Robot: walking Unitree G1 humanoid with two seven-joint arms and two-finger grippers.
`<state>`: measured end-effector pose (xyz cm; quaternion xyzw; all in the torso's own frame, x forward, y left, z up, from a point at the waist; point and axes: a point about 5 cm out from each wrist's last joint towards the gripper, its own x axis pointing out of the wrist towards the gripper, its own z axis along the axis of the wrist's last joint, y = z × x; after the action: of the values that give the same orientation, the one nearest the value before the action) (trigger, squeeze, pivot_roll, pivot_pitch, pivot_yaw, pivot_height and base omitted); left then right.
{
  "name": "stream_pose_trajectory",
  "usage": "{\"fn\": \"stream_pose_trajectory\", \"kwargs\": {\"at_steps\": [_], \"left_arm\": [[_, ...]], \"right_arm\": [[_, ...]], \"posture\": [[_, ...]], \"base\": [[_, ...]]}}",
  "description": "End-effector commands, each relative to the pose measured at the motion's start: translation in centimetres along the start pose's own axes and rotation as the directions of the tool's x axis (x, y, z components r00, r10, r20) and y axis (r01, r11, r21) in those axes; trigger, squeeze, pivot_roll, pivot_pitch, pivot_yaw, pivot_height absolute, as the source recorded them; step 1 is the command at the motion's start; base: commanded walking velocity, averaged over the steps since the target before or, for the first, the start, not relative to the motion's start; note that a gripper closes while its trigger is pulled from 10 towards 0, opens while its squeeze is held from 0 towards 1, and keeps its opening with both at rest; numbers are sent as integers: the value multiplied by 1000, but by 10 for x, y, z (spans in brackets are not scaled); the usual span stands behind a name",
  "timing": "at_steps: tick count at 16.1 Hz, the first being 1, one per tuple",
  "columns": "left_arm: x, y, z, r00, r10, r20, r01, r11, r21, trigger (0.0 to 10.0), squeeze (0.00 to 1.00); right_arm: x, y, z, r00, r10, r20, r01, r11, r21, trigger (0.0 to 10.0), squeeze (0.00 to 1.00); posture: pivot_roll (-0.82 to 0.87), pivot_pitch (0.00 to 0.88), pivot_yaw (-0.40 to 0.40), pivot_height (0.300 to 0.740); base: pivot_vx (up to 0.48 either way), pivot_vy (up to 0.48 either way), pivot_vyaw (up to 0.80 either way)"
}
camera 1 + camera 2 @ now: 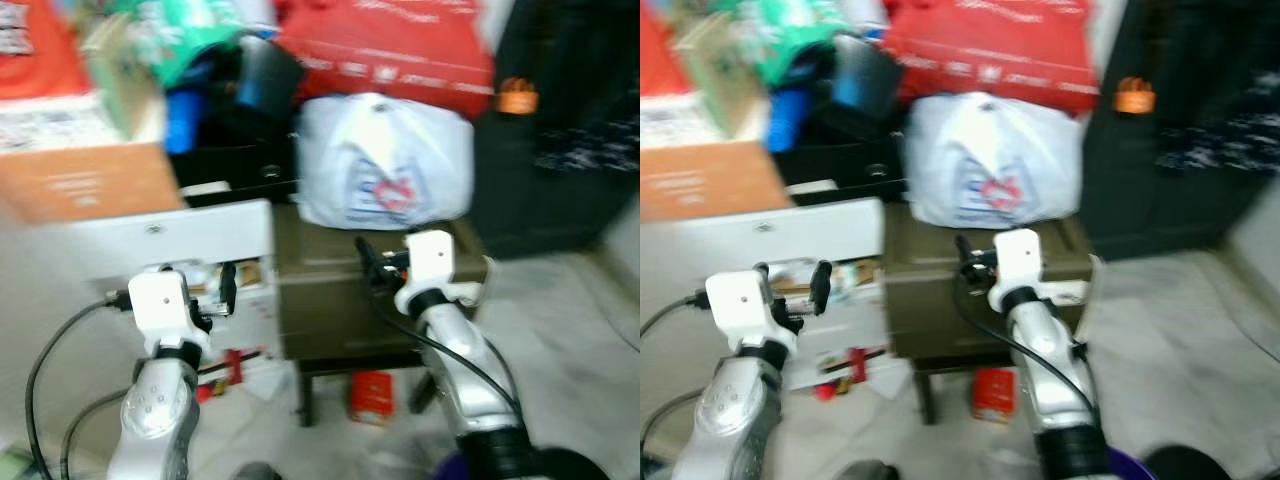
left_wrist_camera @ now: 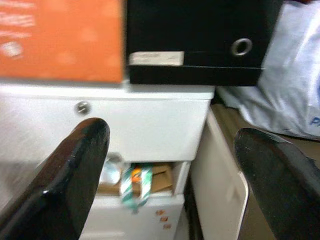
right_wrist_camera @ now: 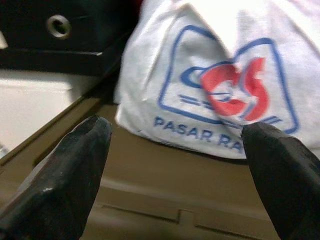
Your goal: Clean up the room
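A white plastic bag (image 1: 385,160) with a red and blue logo sits on an olive-green box (image 1: 330,290). My right gripper (image 1: 375,262) hovers in front of the box, well short of the bag (image 3: 225,75). Its fingers are open with nothing between them (image 3: 176,129). My left gripper (image 1: 215,295) is raised in front of a white drawer unit (image 1: 200,235), also open and empty (image 2: 172,134). A gap in the unit holds a green, white and orange packet (image 2: 136,182) among other clutter. The eye views are blurred.
An orange cardboard box (image 1: 90,180) and a black case (image 1: 240,150) sit on the drawer unit, with a red bag (image 1: 390,45) behind. A red packet (image 1: 370,395) and a small red item (image 1: 230,365) lie on the floor. A dark cabinet (image 1: 570,130) stands right; pale floor (image 1: 570,310) lies before it.
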<state>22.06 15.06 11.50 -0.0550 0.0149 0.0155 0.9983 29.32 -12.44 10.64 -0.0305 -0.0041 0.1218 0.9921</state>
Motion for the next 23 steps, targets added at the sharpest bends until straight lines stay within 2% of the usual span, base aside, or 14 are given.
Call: {"fn": "stream_pose_trajectory", "kwargs": {"at_steps": [1,4,7,15,18,20,23], "left_arm": [[0,5,4,999,29,17,-29,1000,10,10000,0],[3,2,6,1000,19,22,-19,1000,14,10000,0],[8,1,6,1000,27,13,-27,999,-20,10000,0],[14,-1,4,1000,8,3,-8,1000,-27,10000,0],[4,5,4,1000,-22,12,21,999,35,10000,0],[0,17,2,1000,-21,-3,21,997,79,10000,0],[10,19,-1,998,-58,-19,59,993,106,10000,0]], "right_arm": [[2,1,6,1000,11,21,-11,1000,12,10000,0],[5,8,11,998,46,35,-47,999,28,10000,0],[9,13,15,997,59,49,-60,998,28,10000,0],[11,13,16,996,66,59,-68,997,28,10000,0],[3,-3,16,998,-27,59,25,999,34,10000,0],[-8,-18,4,992,-121,19,119,991,64,10000,0],[-10,-18,2,985,-170,26,168,983,79,10000,0]], "posture": [[26,9,-15,740],[23,13,-24,740],[21,12,-25,740],[16,9,-26,740],[28,5,-24,740],[26,0,14,740],[-4,0,77,740]], "base": [[0,0,800],[0,0,800],[0,0,800],[0,0,800],[0,0,800],[0,0,800],[0,0,800]]}}
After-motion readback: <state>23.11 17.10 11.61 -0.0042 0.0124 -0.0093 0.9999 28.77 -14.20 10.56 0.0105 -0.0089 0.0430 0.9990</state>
